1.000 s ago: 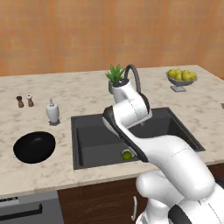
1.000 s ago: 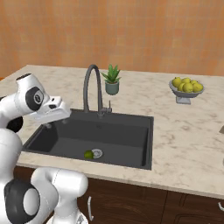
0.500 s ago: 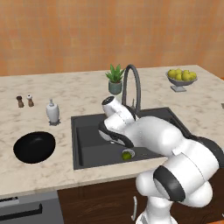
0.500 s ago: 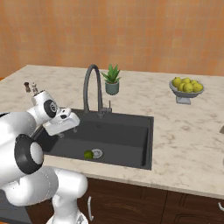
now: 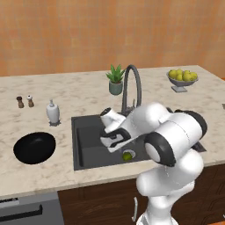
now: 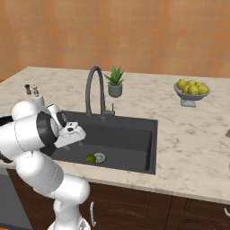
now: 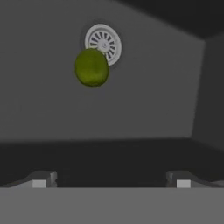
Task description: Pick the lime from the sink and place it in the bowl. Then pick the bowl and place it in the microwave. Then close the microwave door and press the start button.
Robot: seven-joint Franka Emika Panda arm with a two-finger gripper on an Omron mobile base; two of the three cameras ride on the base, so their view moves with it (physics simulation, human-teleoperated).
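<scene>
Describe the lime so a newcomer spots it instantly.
Find the dark sink set into the marble counter. On its floor, beside the round silver drain, lies the lime: one small yellow-green ball, unlike the fruit heaped in the grey footed dish.

Lime [image 7: 92,67] in the sink [image 6: 134,148] beside the drain [image 7: 104,43], bowl [image 5: 34,147] on the counter [image 5: 83,94] left of the sink.

Now swung lower and further over the sink [image 5: 88,132], with gripper [image 5: 115,139] dropped from above the rim towards the lime [image 5: 127,156], still left and short of it.
</scene>
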